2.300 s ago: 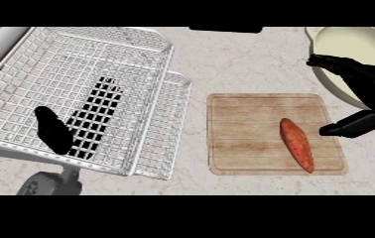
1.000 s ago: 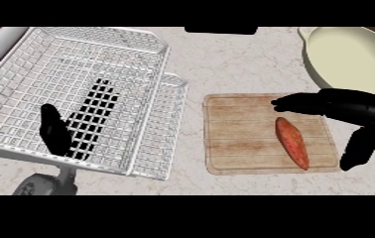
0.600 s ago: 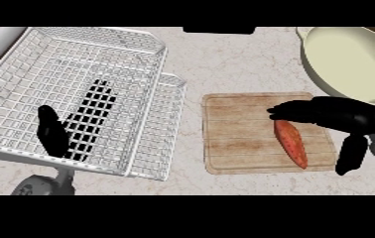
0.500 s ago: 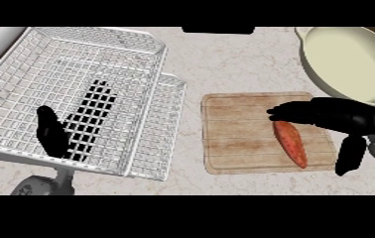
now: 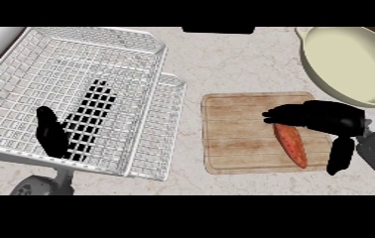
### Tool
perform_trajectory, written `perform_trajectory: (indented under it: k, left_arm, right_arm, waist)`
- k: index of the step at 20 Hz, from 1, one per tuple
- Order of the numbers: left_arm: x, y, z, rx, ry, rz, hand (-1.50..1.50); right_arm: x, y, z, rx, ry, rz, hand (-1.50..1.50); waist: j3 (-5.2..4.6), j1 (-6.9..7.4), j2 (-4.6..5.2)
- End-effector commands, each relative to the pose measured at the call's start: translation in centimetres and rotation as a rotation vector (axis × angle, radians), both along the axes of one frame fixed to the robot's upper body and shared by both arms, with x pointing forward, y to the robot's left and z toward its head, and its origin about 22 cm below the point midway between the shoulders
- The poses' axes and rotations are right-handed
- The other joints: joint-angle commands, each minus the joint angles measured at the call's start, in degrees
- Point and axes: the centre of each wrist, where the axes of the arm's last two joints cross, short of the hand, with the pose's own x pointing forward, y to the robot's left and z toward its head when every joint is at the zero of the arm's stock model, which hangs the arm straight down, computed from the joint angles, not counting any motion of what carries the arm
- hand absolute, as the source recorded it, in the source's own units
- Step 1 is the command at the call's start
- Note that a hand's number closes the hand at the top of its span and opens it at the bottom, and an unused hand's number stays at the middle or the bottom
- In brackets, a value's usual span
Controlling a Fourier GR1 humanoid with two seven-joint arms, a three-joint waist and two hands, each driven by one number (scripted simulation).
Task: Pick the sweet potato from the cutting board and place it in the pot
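Right hand (image 5: 322, 119), fingers and thumb spread open, straddles the sweet potato (image 5: 290, 144) lying lengthwise along the cutting board's (image 5: 234, 133) right edge.

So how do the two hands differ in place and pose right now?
The right hand hangs over the cutting board, fingers and thumb spread either side of the sweet potato. The left hand rests open mostly beneath the wire rack, away from the task. Both are black and hold nothing.
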Motion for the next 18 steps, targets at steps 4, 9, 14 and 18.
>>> perform_trajectory:
  k: [4, 9, 14, 18]
  left_arm:
    - [2.6, 3.4, 3.4, 0.147, -0.081, 0.274, 0.00]
    - [2.9, 4.0, 4.3, 0.119, -0.090, 0.275, 0.00]
    - [2.5, 3.1, 2.4, 0.153, -0.079, 0.281, 0.00]
    - [2.9, 4.0, 2.4, 0.148, -0.083, 0.286, 0.00]
  right_arm:
    - [0.3, 0.2, -1.7, -0.047, 0.004, -0.014, -1.50]
    - [0.1, 1.6, -3.4, -0.044, -0.029, 0.062, 1.50]
    - [1.0, 2.0, -2.8, 0.005, -0.077, 0.124, 1.50]
    - [0.2, 2.7, -5.1, -0.006, -0.064, 0.153, 1.50]
  waist:
    - [1.44, 0.09, -0.35]
    - [1.51, 0.62, -0.38]
    - [1.44, 0.54, -0.26]
    - [1.40, 0.25, -0.15]
